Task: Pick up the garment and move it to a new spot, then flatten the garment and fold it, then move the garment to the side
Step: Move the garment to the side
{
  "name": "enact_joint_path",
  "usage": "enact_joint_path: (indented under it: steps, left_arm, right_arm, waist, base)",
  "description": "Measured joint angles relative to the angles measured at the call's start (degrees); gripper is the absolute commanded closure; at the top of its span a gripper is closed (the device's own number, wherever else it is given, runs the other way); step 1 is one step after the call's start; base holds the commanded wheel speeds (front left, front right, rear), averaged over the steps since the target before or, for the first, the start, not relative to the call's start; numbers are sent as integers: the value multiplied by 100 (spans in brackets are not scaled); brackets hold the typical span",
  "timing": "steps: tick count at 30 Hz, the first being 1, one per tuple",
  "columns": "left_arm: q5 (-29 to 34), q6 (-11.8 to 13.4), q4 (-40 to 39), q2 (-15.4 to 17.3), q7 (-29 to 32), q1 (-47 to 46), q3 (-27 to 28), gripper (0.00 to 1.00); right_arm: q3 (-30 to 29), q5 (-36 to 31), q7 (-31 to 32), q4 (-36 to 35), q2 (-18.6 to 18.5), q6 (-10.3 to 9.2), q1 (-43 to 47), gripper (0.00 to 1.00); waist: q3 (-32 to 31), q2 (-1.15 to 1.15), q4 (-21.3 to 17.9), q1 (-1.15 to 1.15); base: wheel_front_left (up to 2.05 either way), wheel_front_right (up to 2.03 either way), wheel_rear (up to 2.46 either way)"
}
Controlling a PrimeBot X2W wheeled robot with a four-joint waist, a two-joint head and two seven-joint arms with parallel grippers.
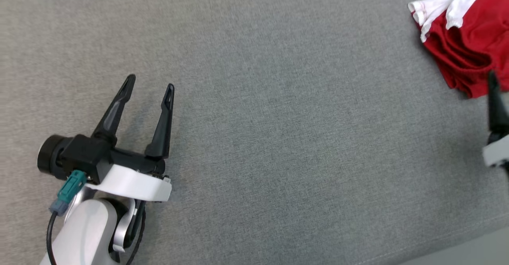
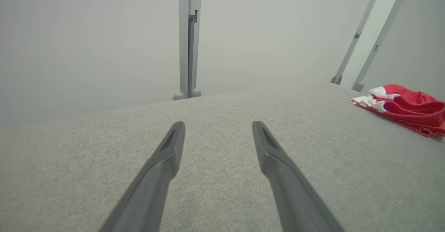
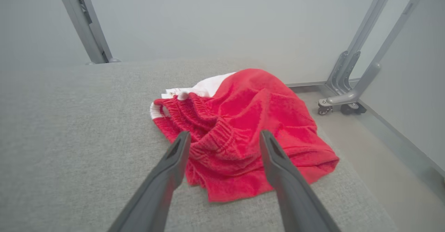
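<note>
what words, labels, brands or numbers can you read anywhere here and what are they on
No text can be read.
Small white tag at the edge of the red garment: any print is too small and blurred to read.
Grey cloth surface: no lettering.

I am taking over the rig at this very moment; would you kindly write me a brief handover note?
Left end effector: open, empty, over the bare grey fabric surface, far from the red shorts.
Right end effector: open, empty, poised over the shorts, not gripping.
Shorts: loose bundle, white trim showing, at the surface's far right edge.
Done: apparently folded roughly and set aside.
Left: likely just withdraw the right arm; check the fold.
</note>
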Motion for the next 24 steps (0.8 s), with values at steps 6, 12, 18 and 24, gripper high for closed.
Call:
enact_joint_path:
  steps: [6,12,18,24]
  left_arm:
    - [-182,99,130,-108,-197,268,131,0]
    - [-316,200,286,-198,-323,608,242,0]
    - [-392,296,432,-277,-412,875,379,0]
    - [-404,345,539,-300,-455,1172,453,0]
  right_arm:
    - [-312,-456,0,-871,689,0,817,0]
    - [-388,-829,12,-1493,1036,0,1207,0]
    - [-560,-1143,154,-2047,1277,0,1520,0]
    - [-679,-1415,267,-2495,1466,0,1828,0]
  waist:
    - [-422,0,164,0]
    - [-729,0,477,0]
    - [-1023,0,879,0]
    - [-1399,0,1210,0]
  base:
    - [0,0,0]
    - [0,0,0]
    - [0,0,0]
    - [0,0,0]
